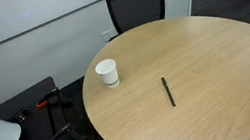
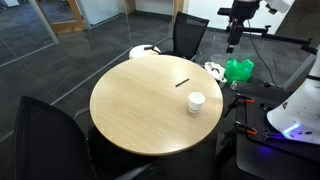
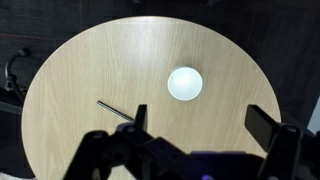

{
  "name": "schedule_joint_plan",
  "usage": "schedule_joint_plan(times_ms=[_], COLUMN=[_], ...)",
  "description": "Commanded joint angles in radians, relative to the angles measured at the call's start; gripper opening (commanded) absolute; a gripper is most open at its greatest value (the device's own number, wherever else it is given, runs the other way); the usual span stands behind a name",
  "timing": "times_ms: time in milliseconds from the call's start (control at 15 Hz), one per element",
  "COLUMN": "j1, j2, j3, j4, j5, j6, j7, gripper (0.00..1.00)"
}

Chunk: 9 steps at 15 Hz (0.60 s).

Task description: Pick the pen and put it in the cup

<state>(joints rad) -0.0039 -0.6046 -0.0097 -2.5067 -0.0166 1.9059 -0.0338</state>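
Note:
The pen (image 1: 168, 90) is a thin dark stick lying flat on the round wooden table (image 1: 214, 56). The small white cup (image 1: 107, 73) stands upright near the table edge, apart from the pen. Both also show in an exterior view, the pen (image 2: 182, 82) and the cup (image 2: 196, 101). In the wrist view the cup (image 3: 184, 83) is seen from above, with the pen (image 3: 115, 110) to its lower left. My gripper (image 3: 200, 125) is open and empty, high above the table, touching nothing. A dark shape at the top of an exterior view (image 2: 236, 25) looks like the gripper.
A black chair (image 1: 137, 7) stands at the table's far side. Other chairs (image 2: 190, 35) (image 2: 40, 130) stand around the table (image 2: 140, 115). A green bag (image 2: 238, 70) lies on the floor. The white robot base (image 2: 300, 110) is beside the table.

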Motion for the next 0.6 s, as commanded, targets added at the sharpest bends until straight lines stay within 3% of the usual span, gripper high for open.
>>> schedule_joint_plan(times_ms=[0,267,533], j1=[-0.001,-0.012,-0.017], j2=[0.003,0.027,0.103], j3=[-0.016,-0.025,-0.042], j4=[0.007,0.018,0.053], j5=[0.002,-0.034,-0.142], j6=[0.019,0.049,0.075], j7=[-0.020,-0.032,-0.131], gripper=[1.00,1.00,1.00])
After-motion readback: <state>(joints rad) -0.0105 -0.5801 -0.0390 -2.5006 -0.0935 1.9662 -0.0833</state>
